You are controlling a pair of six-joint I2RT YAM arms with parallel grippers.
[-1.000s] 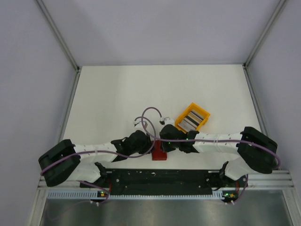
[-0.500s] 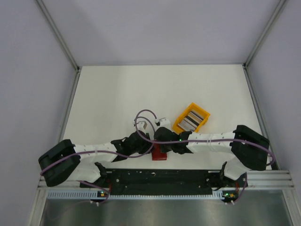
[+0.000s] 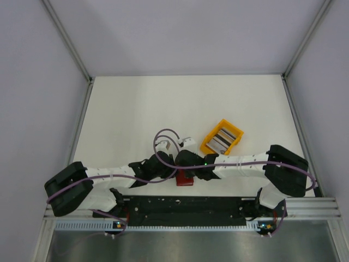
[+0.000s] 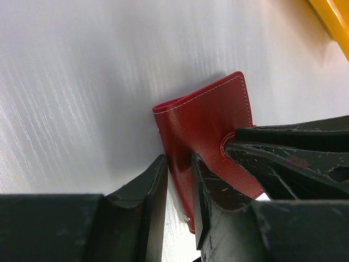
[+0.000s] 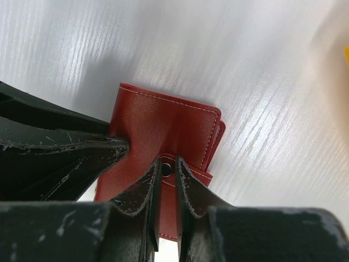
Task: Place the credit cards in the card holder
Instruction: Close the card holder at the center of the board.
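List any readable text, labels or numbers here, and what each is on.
No readable text in any view.
The card holder: plain red face, no print showing.
The credit cards in the yellow bin: too small to read.

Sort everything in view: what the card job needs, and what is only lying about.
Needed:
- card holder
- credit cards
- left gripper and right gripper, both at the holder

Lying about:
- yellow bin, which merely contains the cards
- white table
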